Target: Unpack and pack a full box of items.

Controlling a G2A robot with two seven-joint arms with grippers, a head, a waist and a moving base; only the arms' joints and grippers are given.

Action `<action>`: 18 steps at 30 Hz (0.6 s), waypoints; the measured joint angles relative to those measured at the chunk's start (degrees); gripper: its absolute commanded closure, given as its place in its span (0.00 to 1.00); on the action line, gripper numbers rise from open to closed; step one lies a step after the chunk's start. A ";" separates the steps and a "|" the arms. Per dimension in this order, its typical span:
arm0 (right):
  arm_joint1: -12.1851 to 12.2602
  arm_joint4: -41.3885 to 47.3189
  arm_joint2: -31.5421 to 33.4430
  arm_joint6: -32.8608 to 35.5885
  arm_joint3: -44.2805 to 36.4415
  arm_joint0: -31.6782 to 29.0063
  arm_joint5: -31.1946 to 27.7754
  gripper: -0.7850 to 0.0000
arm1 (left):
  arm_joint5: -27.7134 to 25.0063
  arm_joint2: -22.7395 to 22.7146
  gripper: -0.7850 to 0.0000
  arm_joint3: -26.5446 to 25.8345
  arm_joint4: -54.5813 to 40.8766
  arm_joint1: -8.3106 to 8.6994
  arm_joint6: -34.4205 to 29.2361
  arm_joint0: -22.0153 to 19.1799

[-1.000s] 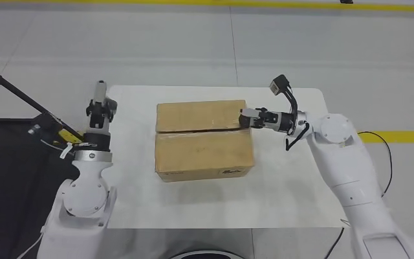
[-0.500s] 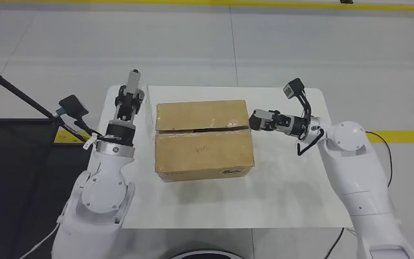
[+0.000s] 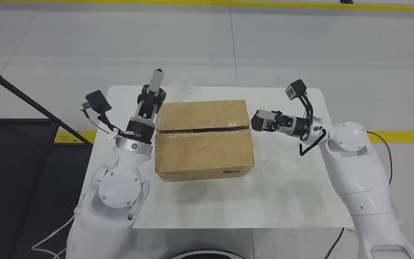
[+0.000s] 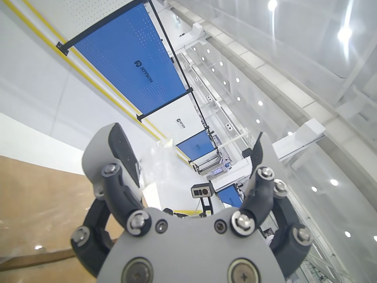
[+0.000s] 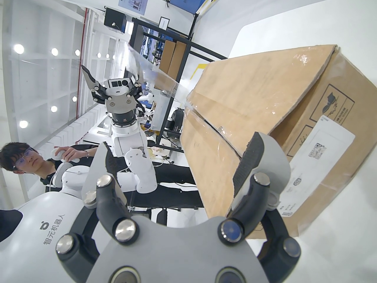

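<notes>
Lying centred on the white table (image 3: 291, 194), the closed brown cardboard box (image 3: 204, 152) runs its seam (image 3: 204, 129) 9-to-3 o'clock; the right gripper (image 3: 253, 120), spread empty, sits at 3, the left gripper (image 3: 156, 79), also spread, at 10.

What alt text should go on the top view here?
A closed cardboard box sits in the middle of a white table, its top flaps meeting in a seam. The left gripper is by the box's far left corner. The right gripper is just off the box's right side, level with the seam.
</notes>
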 measured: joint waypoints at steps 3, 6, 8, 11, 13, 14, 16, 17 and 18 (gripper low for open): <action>0.08 0.07 0.11 0.04 0.17 0.01 -0.05 0.00 | 0.51 1.99 0.00 1.63 -0.96 -0.44 -0.42 -1.76; 0.20 -0.04 0.29 0.17 0.13 -0.13 -0.22 0.00 | 0.86 4.00 0.00 3.30 -1.58 -0.91 -0.48 -3.57; 0.28 -0.70 0.21 0.33 -0.12 -0.19 -0.20 0.00 | 0.88 4.95 0.00 3.74 -1.34 -1.16 -0.11 -4.20; 0.40 -3.19 -0.28 0.22 -1.20 0.09 -0.23 0.00 | 0.66 4.77 0.00 3.18 -1.30 -1.35 0.50 -4.14; 0.46 -5.27 -0.67 -0.35 -2.39 0.33 -0.54 0.00 | 0.28 3.72 0.00 2.11 -1.80 -1.37 0.86 -3.62; 0.48 -6.71 -0.95 -0.95 -3.34 0.46 -0.73 0.00 | -0.03 2.71 0.00 1.12 -2.56 -1.36 0.95 -3.10; 0.48 -8.97 -1.42 -2.25 -4.96 0.70 -0.82 0.00 | -0.57 0.59 0.00 -0.73 -3.59 -1.29 1.22 -2.14; 0.44 -10.47 -1.88 -3.21 -6.14 0.94 -0.62 0.00 | -1.01 -1.25 0.00 -2.15 -4.19 -1.21 1.67 -1.32; 0.37 -11.65 -2.33 -3.98 -6.99 1.21 -0.19 0.00 | -1.37 -2.81 0.00 -3.25 -4.75 -1.15 2.04 -0.58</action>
